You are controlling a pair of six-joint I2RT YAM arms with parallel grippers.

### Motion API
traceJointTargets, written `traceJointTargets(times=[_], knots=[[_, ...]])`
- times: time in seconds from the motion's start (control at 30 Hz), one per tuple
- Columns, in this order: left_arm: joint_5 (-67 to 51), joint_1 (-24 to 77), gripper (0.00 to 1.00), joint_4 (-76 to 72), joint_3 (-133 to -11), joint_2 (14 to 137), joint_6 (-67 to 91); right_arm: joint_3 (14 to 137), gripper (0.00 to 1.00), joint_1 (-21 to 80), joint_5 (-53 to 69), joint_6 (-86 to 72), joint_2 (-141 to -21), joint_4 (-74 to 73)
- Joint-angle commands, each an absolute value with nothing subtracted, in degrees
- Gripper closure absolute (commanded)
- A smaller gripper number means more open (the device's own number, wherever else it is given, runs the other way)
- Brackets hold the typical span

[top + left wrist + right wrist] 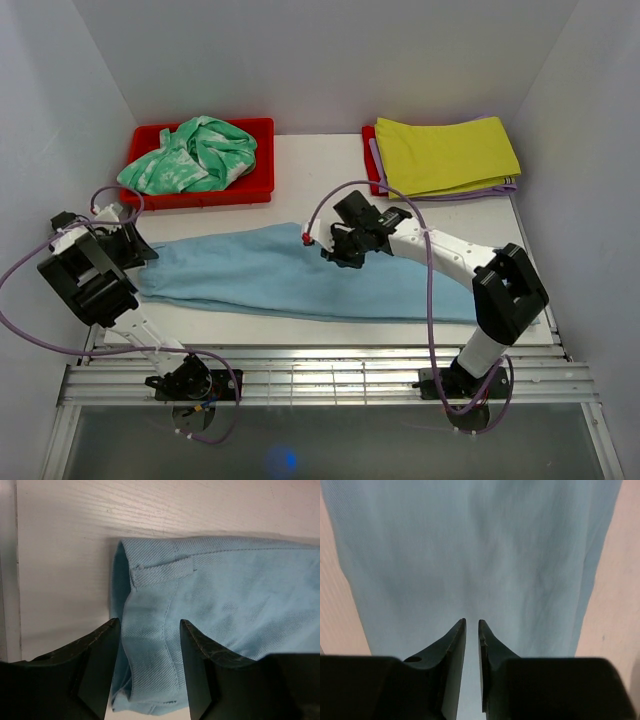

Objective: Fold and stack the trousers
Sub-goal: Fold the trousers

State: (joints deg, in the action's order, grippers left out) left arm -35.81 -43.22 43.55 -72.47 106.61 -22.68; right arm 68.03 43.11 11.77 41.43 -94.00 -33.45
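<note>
The light sky-blue trousers [250,270] lie flat across the table from left to right. My left gripper [143,252] is at their left end. In the left wrist view its jaws stand open astride the waistband [155,575], which has a belt loop, and flat cloth lies between the fingertips of the left gripper [149,622]. My right gripper [335,255] is above the middle of the trousers [470,545]. In the right wrist view the right gripper [472,621] has closed to a narrow slit over the blue cloth.
A red bin [150,135] at the back left holds a mint-green-and-white garment [190,155]. A folded yellow-green cloth [445,155] lies on a red tray [369,150] at the back right. White walls close in both sides. A slatted rail [330,375] runs along the near edge.
</note>
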Motion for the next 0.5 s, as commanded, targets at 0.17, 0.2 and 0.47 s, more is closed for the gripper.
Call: traceJointTargets(times=[0.17,0.2,0.47], knots=[[-37.9,-41.7,0.39,41.4,-69.4,106.5,-17.5,82.6,0.85,55.3,17.6,26.3,-104.8,-8.7],[-37.8,-41.6,0.39,41.3,-68.7,106.4,-17.3,85.6,0.85,56.6,17.1,26.0,-106.4,-8.1],[-38.5,-41.5,0.40,42.9,-67.0,104.6,-16.0,97.0,0.92,65.3,12.2,23.8,-122.5,-5.5]])
